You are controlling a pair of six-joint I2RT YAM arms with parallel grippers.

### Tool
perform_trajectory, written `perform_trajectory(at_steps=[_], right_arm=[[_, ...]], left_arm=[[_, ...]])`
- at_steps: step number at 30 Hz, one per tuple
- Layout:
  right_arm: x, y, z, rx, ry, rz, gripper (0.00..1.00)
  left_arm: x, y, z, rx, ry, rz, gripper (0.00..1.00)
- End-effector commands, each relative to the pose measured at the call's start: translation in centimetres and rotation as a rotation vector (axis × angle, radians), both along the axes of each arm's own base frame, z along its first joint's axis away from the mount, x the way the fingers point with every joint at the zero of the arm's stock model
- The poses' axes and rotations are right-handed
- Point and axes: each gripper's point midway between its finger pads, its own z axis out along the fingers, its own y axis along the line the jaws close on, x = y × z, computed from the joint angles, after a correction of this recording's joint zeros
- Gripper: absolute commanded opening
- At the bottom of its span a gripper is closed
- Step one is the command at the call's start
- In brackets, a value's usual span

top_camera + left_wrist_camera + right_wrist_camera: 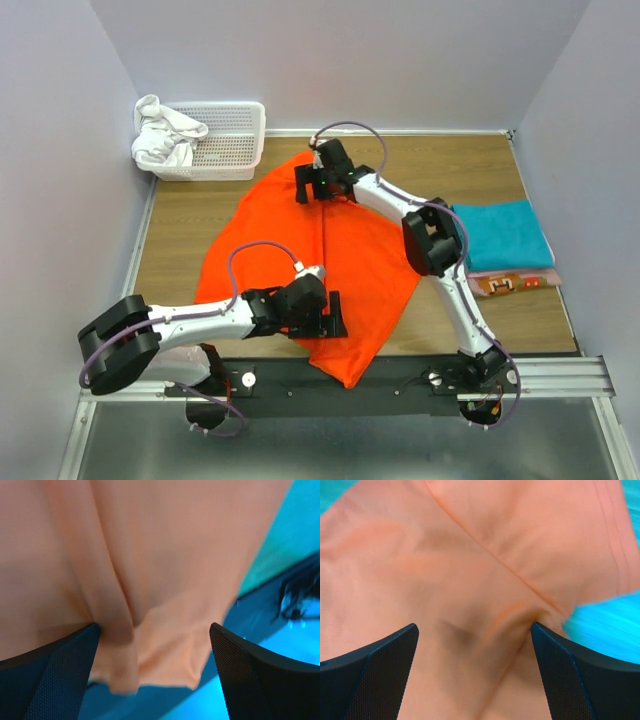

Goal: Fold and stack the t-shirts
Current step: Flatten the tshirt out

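Note:
A bright orange t-shirt lies spread across the middle of the table, and its near corner hangs over the black front rail. My left gripper is open, low over the shirt's near hem. In the left wrist view a bunched fold of orange cloth lies between the wide jaws of that gripper. My right gripper is open at the shirt's far end. In the right wrist view it straddles a creased seam of the shirt. A folded teal t-shirt rests on a patterned one with a pink edge at the right.
A white plastic basket stands at the back left with a white cloth draped over its left rim. Grey walls close in the table on three sides. The black rail runs along the near edge.

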Motion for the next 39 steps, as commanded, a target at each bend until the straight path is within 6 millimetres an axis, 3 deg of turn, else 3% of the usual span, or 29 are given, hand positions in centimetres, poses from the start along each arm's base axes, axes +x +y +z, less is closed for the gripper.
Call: perform_trajectory(at_steps=[1, 3, 5, 7, 9, 12, 14, 15, 17, 18, 20, 22, 25, 27, 28, 29, 31, 32, 33, 34, 39], right_arm=[[-3.1, 5.9, -2.5, 0.027, 0.052, 0.149, 1.00], [-4.2, 8.8, -1.5, 0.057, 0.024, 0.221, 1.00], [-5.1, 10.3, -0.7, 0.064, 0.005, 0.261, 1.00], [-5.0, 10.3, 0.6, 0.063, -0.017, 0.252, 1.00], [-4.5, 9.3, 3.6, 0.047, -0.074, 0.213, 1.00], [-3.6, 6.6, 8.9, 0.008, -0.176, 0.098, 1.00], [-3.2, 4.4, 10.7, -0.019, -0.205, 0.008, 1.00], [-4.5, 3.0, 11.9, -0.006, -0.181, -0.028, 1.00], [-5.7, 0.8, 12.4, 0.007, -0.141, -0.090, 1.00], [-7.8, -0.9, 11.5, 0.009, -0.081, -0.126, 1.00], [-9.8, -3.0, 10.7, 0.001, -0.037, -0.175, 1.00], [-12.7, -5.1, 9.3, -0.009, 0.024, -0.203, 1.00], [-14.9, -7.3, 7.5, -0.034, 0.071, -0.261, 1.00], [-16.5, -9.3, 5.6, -0.068, 0.106, -0.308, 1.00], [-16.9, -10.0, 5.1, -0.079, 0.114, -0.329, 1.00], [-17.3, -11.2, 4.0, -0.105, 0.128, -0.357, 1.00], [-17.6, -12.1, 2.9, -0.125, 0.150, -0.375, 1.00], [-17.5, -12.9, 2.0, -0.137, 0.170, -0.396, 1.00], [-17.6, -13.4, 1.1, -0.145, 0.194, -0.405, 1.00], [-17.6, -13.7, 0.7, -0.144, 0.211, -0.410, 1.00], [-16.1, -16.5, -1.9, -0.197, 0.256, -0.471, 1.00]], left_arm=[[-4.1, 0.5, 0.7, 0.021, 0.100, -0.049, 0.98], [-4.0, 0.0, 1.7, 0.007, 0.062, -0.057, 0.98], [-3.2, -0.2, 2.7, -0.010, 0.014, -0.051, 0.98], [-1.5, -0.3, 4.2, -0.004, -0.066, -0.015, 0.98], [-0.2, -0.1, 6.0, 0.005, -0.142, 0.014, 0.98], [3.5, 1.0, 10.3, 0.025, -0.296, 0.140, 0.98], [6.1, 3.2, 12.2, 0.051, -0.369, 0.258, 0.98], [6.9, 4.1, 12.8, 0.060, -0.389, 0.296, 0.98], [9.5, 6.9, 14.2, 0.069, -0.443, 0.417, 0.98], [10.4, 8.1, 14.2, 0.085, -0.465, 0.452, 0.98], [13.2, 11.3, 15.6, 0.096, -0.539, 0.554, 0.98], [15.2, 12.9, 16.4, 0.079, -0.595, 0.619, 0.98], [18.1, 15.1, 16.8, 0.092, -0.663, 0.641, 0.98], [20.4, 16.6, 15.8, 0.130, -0.649, 0.667, 0.98], [21.2, 17.2, 15.3, 0.136, -0.635, 0.681, 0.98], [22.2, 16.9, 13.5, 0.150, -0.588, 0.653, 0.98], [24.2, 18.1, 12.7, 0.162, -0.574, 0.652, 0.98], [25.0, 18.4, 10.5, 0.198, -0.516, 0.636, 0.98], [25.8, 18.7, 10.3, 0.209, -0.507, 0.627, 0.98], [26.3, 19.1, 8.6, 0.233, -0.463, 0.624, 0.98], [27.5, 19.7, 6.8, 0.257, -0.447, 0.606, 0.98]])
